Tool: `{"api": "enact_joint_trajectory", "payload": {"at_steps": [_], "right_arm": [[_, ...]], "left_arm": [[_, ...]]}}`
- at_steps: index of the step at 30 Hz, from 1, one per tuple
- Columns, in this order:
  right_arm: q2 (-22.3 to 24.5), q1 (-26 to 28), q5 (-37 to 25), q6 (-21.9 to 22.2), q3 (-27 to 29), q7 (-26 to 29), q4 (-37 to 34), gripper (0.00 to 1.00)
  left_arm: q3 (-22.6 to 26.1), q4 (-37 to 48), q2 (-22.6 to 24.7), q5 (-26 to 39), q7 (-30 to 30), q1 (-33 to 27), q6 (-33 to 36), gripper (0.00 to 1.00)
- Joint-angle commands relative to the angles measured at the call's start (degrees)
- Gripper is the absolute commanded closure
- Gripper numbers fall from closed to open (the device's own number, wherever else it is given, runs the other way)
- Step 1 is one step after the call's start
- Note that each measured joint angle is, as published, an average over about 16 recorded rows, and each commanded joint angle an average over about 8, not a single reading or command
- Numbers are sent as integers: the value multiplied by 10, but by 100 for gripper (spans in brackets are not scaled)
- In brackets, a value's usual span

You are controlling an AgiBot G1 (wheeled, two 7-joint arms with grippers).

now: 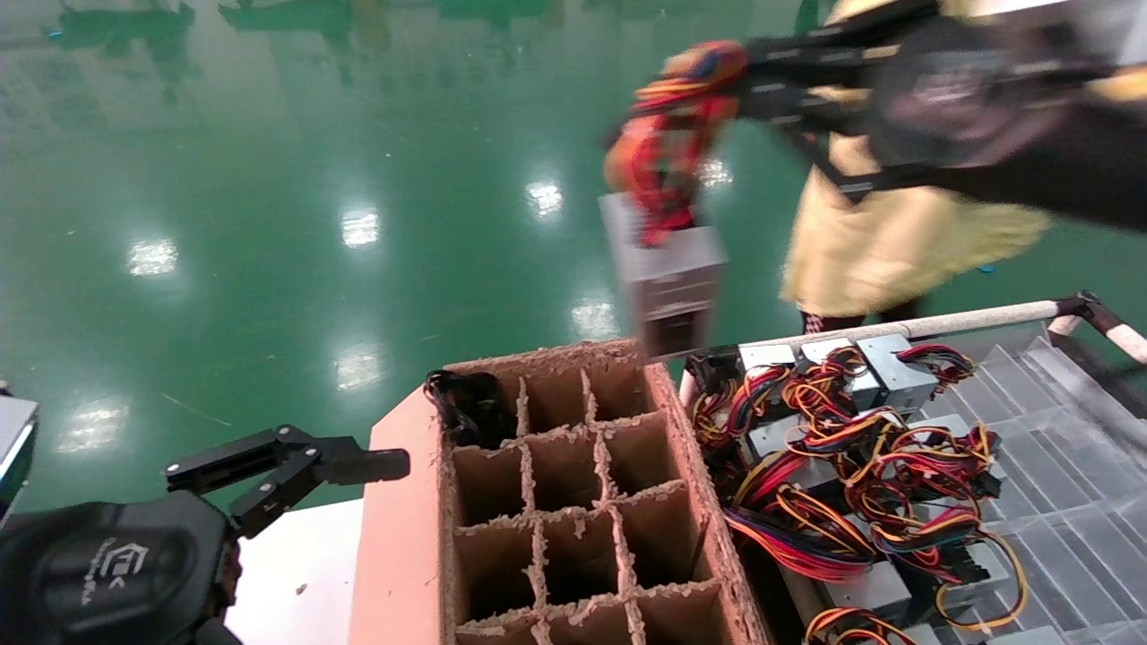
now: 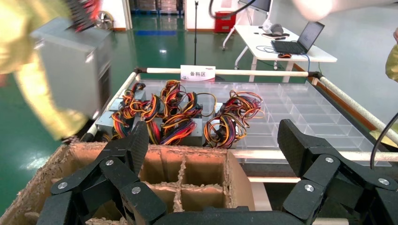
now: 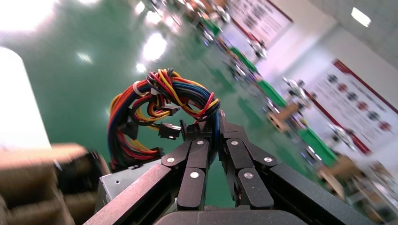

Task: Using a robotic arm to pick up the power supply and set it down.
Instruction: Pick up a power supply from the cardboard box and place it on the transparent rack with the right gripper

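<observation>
A clear compartmented tray [image 1: 1066, 466] stands right of the cardboard divider box [image 1: 573, 502]. Grey boxes with sprawling wires [image 1: 860, 448] lie on its left part.

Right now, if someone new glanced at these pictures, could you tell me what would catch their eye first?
First, the grey power supply hanging in mid-air above the far edge of the brown divided carton, held by its coiled wire bundle in the shut right gripper. Next, the heap of similar boxes with sprawling coloured wires on the clear tray to the carton's right. The left gripper waits open, low on the left.
</observation>
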Motion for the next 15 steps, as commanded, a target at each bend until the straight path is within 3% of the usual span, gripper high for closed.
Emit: {"api": "enact_joint_trajectory", "payload": {"at_steps": [1,15], "right_arm": [[27,3,12,-11,15,-5,-8,100],[204,-16,60,-144,81,-132,-208,100]], "left_arm": [[0,0,0,0,0,0,0,0],[0,0,0,0,0,0,0,0]]}}
